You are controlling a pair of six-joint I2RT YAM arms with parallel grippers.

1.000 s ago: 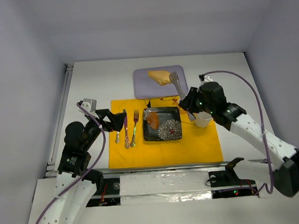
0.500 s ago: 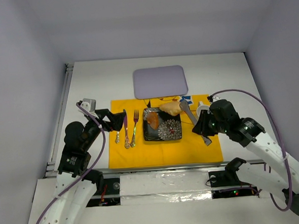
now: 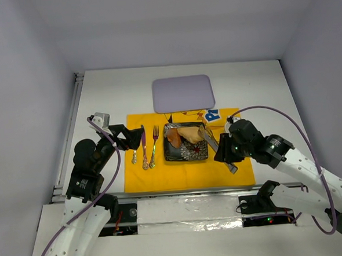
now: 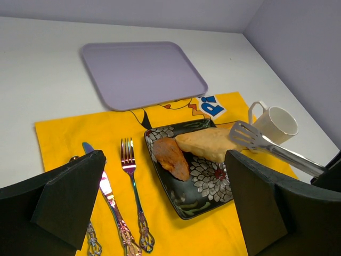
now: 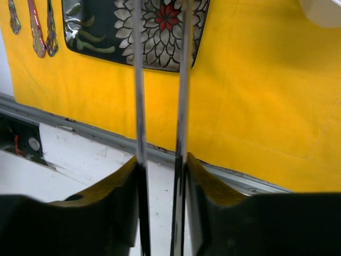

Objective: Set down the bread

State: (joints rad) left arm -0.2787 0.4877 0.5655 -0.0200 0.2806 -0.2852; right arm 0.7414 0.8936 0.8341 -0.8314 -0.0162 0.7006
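The pale tan bread [image 3: 189, 132] is over the far half of the black flowered plate [image 3: 168, 157], beside a brown piece of food [image 3: 174, 137]. In the left wrist view the bread [image 4: 205, 143] seems to rest on the plate [image 4: 186, 208], with the head of the metal tongs [image 4: 250, 137] at its right end. My right gripper [image 3: 226, 152] is opening around the tongs' handles [image 5: 137, 80], just right of the plate; its jaws [image 5: 160, 160] are letting both arms spread. My left gripper [image 3: 128, 139] is open and empty above the cutlery [image 4: 165, 197].
A yellow placemat [image 3: 188, 173] lies under the plate. A knife [image 3: 143, 144], a fork [image 3: 154, 142] and a spoon lie to its left. A lilac tray [image 3: 183, 92] sits behind. A white mug [image 4: 277, 122] stands right of the plate.
My right arm has carried the bread in the tongs from the lilac tray toward me and down onto the plate. The left arm has not moved.
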